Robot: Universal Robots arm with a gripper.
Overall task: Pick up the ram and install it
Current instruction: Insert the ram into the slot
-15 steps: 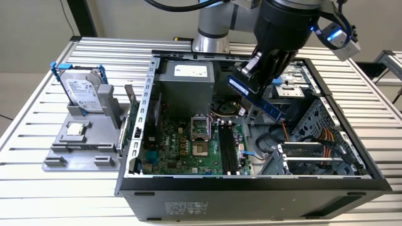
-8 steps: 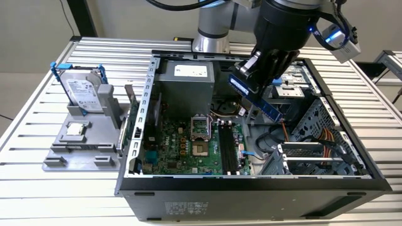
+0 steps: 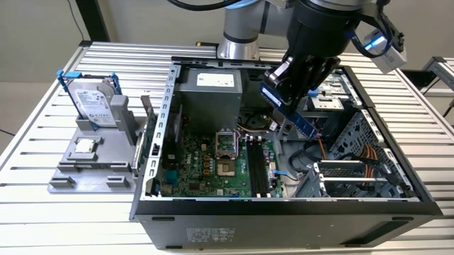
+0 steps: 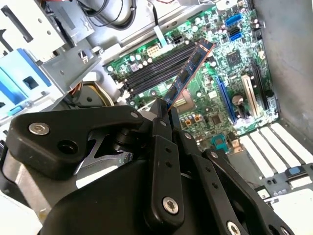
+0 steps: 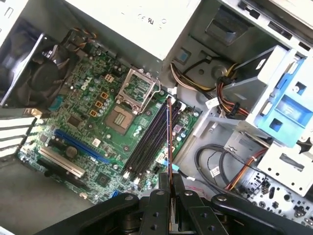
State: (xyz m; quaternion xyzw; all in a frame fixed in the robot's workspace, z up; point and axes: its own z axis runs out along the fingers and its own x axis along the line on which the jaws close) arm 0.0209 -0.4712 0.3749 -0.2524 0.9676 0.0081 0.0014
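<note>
The gripper [image 3: 285, 85] is clamped tight on the ram [image 3: 301, 118] – two black fingers [image 4: 160, 122] pinch the stick near its middle, and both ends jut out free. One ram, bluish with small dark chips, tilted and hanging in the air over the open computer case [image 3: 284, 215]. In the exterior view its lower end sits above the case's inside, just to the exterior view's right of the motherboard [image 3: 206, 170].

In the first wrist view the ram [image 5: 170, 142] shows edge-on, a thin line running out from the gripper [image 5: 171, 188] over the slots [image 5: 146, 144]. The second wrist view shows its chip side [image 4: 188, 71], raised over the green board and apart from it. I count four long black slots [image 4: 156, 71] side by side – the stick is not seated in any of them.

On the table outside the case stands one grey holder [image 3: 74, 178], carrying one hard drive [image 3: 92, 101] in a blue frame, upright, and one small square silver chip [image 3: 85, 146] lying flat in front of it.
</note>
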